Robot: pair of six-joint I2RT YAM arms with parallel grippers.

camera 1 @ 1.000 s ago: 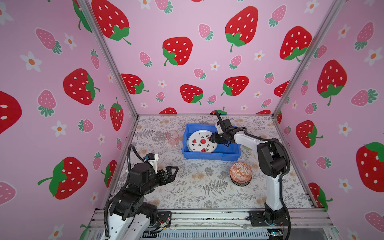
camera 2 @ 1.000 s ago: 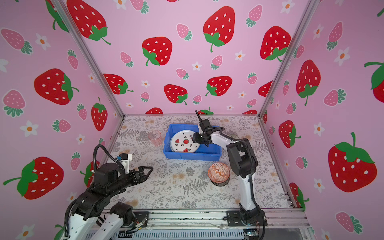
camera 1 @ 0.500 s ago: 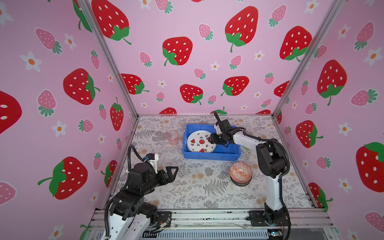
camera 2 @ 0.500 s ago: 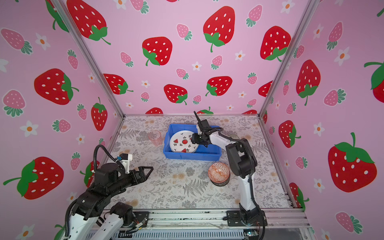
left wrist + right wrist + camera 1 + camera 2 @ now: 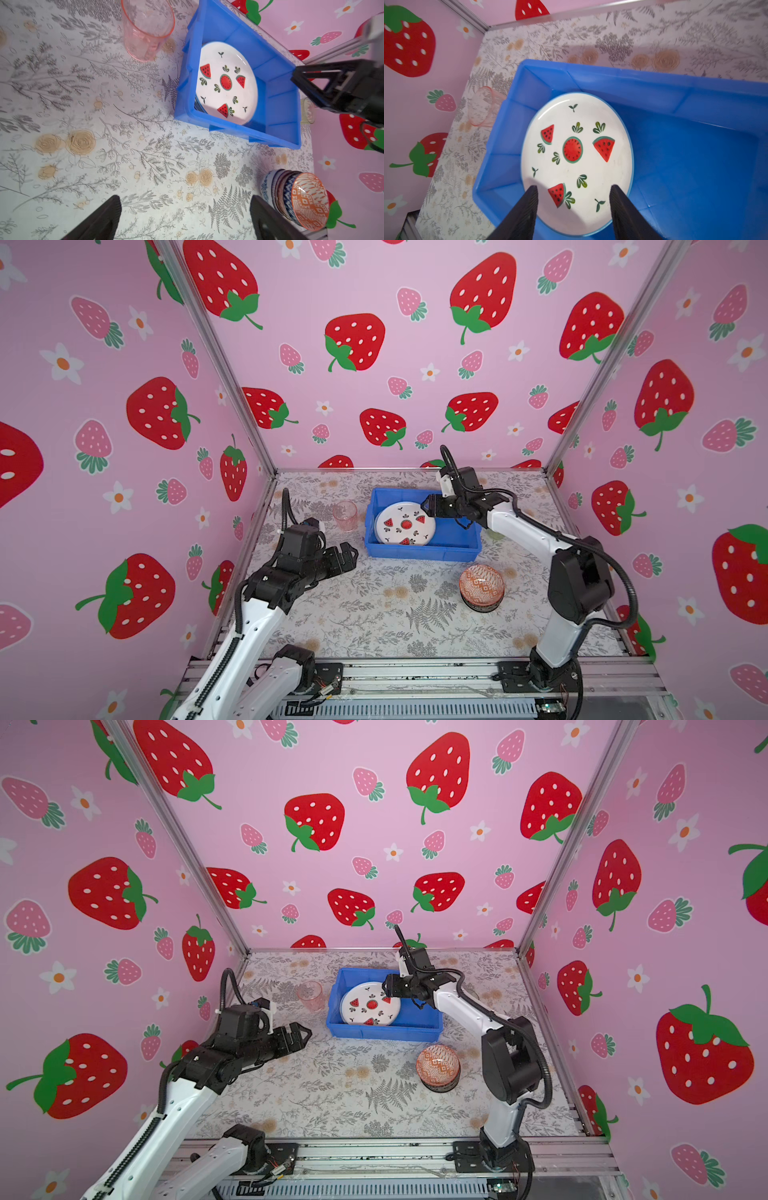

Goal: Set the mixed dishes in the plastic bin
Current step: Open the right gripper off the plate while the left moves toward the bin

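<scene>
The right claw point(image 5: 573, 187), half open and empty above the watermelon plate point(image 5: 571, 149), should lift straight up, clear of the bin point(image 5: 612, 83) wall.

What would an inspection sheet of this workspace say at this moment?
Surface: floral-print table cover, flat.
Job's things: watermelon plate lies in the left half of the blue bin, with other plate edges showing beneath it; pink tumbler upright on the table left of the bin; bowl stack, orange-red on top, on the table in front of the bin's right end.
Clutter: nothing seen.
Grippers: left gripper open, empty, above the table; right gripper over the plate, jaws apart, holding nothing.
Cables: black hoses on both arms, clear of the dishes.
Surroundings: pink strawberry-print walls; metal rail at the front.
</scene>
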